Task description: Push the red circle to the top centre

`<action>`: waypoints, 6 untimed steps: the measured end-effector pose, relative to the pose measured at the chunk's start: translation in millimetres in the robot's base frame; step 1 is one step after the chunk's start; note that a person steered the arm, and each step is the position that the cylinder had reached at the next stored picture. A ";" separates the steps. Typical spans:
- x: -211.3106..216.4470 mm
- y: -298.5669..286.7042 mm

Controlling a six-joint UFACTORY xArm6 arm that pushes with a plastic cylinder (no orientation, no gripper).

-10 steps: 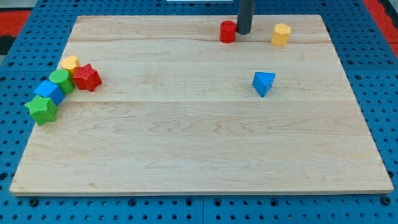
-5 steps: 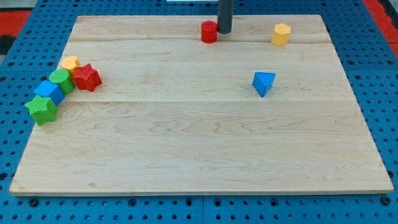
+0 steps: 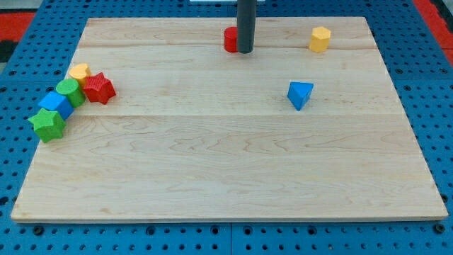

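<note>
The red circle (image 3: 230, 39) sits near the board's top edge, about at the middle, and is partly hidden behind my rod. My tip (image 3: 245, 51) rests on the board just right of and slightly below the red circle, touching or nearly touching it. The wooden board (image 3: 226, 163) fills most of the view.
A yellow block (image 3: 320, 39) stands at the top right. A blue triangle-like block (image 3: 300, 94) lies right of centre. At the left edge a cluster holds a yellow block (image 3: 78, 71), a red star (image 3: 99, 88), a green circle (image 3: 69, 91), a blue block (image 3: 55, 103) and a green star (image 3: 47, 124).
The red circle has slid left along the top edge, from right of centre to about centre. My tip followed it left and came slightly down the view.
</note>
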State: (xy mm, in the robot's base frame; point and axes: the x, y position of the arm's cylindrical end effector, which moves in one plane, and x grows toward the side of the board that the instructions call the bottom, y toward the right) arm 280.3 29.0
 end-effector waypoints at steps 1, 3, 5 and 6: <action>-0.3 -8.1; -10.2 -24.6; -32.5 -24.6; -43.4 -24.7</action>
State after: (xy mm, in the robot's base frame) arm 236.8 4.3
